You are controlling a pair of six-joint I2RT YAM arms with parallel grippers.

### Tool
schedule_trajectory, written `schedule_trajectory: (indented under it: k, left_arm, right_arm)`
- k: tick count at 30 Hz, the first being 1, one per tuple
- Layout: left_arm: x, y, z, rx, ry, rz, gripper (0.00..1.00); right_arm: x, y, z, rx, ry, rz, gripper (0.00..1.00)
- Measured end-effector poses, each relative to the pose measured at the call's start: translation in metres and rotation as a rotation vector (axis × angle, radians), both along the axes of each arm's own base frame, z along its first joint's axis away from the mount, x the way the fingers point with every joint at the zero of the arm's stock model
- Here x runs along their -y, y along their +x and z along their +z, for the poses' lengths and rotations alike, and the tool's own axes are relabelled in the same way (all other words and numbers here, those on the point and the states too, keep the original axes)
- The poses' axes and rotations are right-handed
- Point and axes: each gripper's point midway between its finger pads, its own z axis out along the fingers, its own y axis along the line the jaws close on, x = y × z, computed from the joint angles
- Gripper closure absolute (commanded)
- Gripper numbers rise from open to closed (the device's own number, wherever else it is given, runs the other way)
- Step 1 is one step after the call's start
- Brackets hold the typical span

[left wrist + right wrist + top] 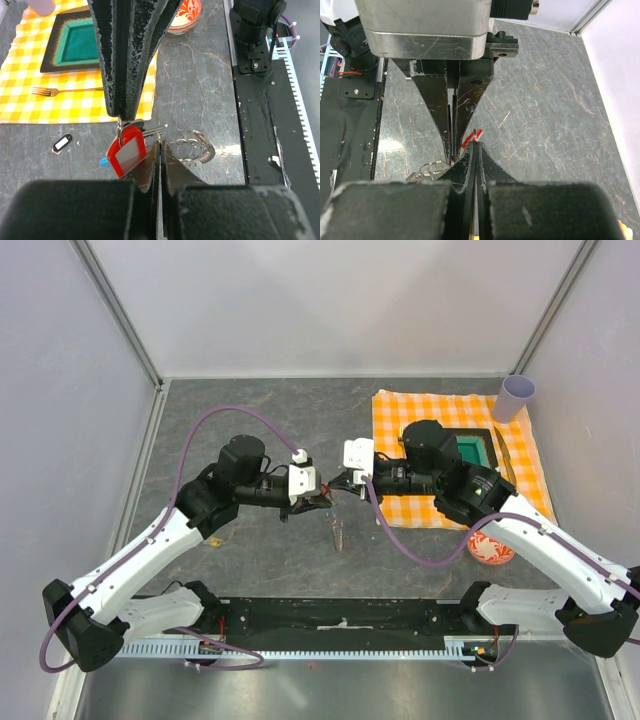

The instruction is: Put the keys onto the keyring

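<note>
My two grippers meet tip to tip over the middle of the table. The key (127, 152) is a red tag with a pale label. It hangs from my right gripper (475, 144), which is shut on its top, as the left wrist view shows. In the top view the key (325, 488) is a red speck between the tips. My left gripper (161, 144) is shut, its tips beside the key, and a fine strand of the keyring (195, 149) runs from them. The keyring's chain (337, 530) trails toward the near edge. Its blue piece (103, 161) peeks out under the key.
A yellow checked cloth (400, 410) at the right holds a dark plate (500, 445) with a green centre and a fork (50, 91). A lilac cup (517, 397) stands at the back right and a red-and-white bowl (490, 550) near the right arm. A black-and-white fob (62, 143) lies on the table.
</note>
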Motion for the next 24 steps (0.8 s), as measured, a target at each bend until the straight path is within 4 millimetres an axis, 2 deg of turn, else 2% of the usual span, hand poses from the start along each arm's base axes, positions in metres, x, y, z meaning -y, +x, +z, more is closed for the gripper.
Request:
schedule_trajectory:
  k: [6,11,15,24]
  left_arm:
    - [-0.003,0.003,0.003,0.019,-0.002,0.025,0.98]
    - [-0.013,0.007,0.018,0.084,-0.024,0.086,0.98]
    - [-0.019,0.011,0.029,0.13,-0.04,0.129,0.98]
    - [-0.029,0.025,0.029,0.173,-0.026,0.224,0.98]
  right_arm:
    - [0.002,0.004,-0.001,0.006,-0.005,-0.024,1.0]
    - [0.017,0.006,-0.012,0.01,-0.024,-0.094,1.0]
    - [0.027,0.006,-0.013,0.015,-0.015,-0.136,1.0]
    - [0.03,0.017,-0.023,-0.004,0.059,-0.233,1.0]
